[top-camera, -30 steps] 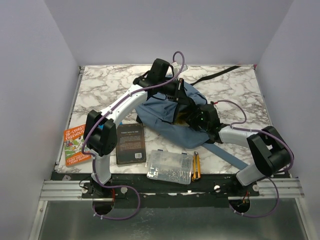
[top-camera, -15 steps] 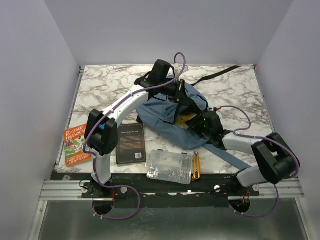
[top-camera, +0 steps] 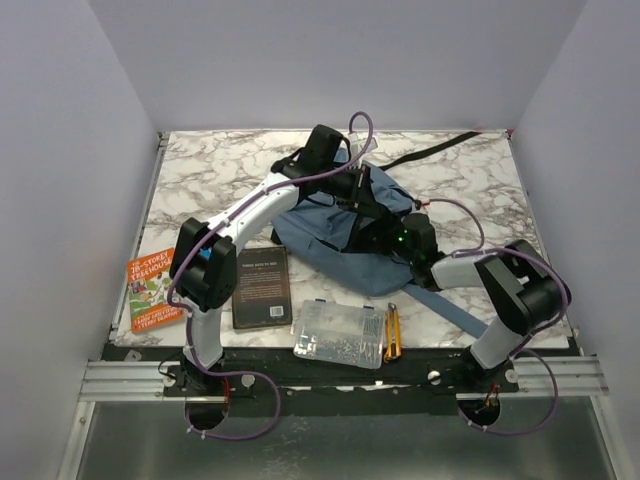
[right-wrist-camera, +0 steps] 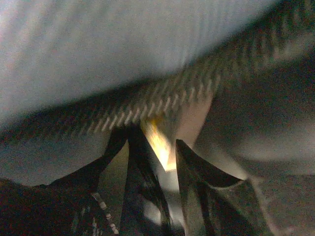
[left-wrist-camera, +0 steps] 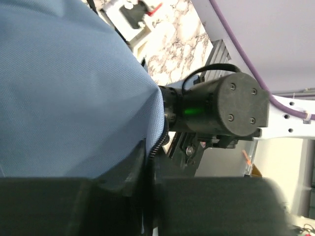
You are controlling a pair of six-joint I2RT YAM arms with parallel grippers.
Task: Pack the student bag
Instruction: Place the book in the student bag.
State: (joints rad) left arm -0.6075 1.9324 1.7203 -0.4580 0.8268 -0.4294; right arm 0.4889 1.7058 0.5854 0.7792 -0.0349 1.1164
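The student bag (top-camera: pixel 335 240), blue-grey fabric, lies in the middle of the marble table (top-camera: pixel 210 170). My left gripper (top-camera: pixel 352 190) is over its upper side, shut on the zip edge of the bag's opening (left-wrist-camera: pixel 158 140), with blue fabric (left-wrist-camera: pixel 69 93) filling the left wrist view. My right gripper (top-camera: pixel 388 238) reaches into the opening from the right. Inside, in the dim right wrist view, its fingers (right-wrist-camera: pixel 132 162) stand apart around a gap (right-wrist-camera: pixel 154 136). A yellow-lit thing (right-wrist-camera: pixel 162 150) shows just past them; I cannot tell whether they touch it.
A dark book (top-camera: pixel 261 287), an orange picture book (top-camera: pixel 150 290), a clear plastic case (top-camera: pixel 338 333) and a yellow-and-black cutter (top-camera: pixel 391 332) lie along the near edge. A black strap (top-camera: pixel 430 152) trails to the back right and a blue webbing strap (top-camera: pixel 455 312) to the front right.
My right gripper drew back from the opening, baring something yellow inside, then pushed in again. The left gripper kept its hold on the bag's edge.
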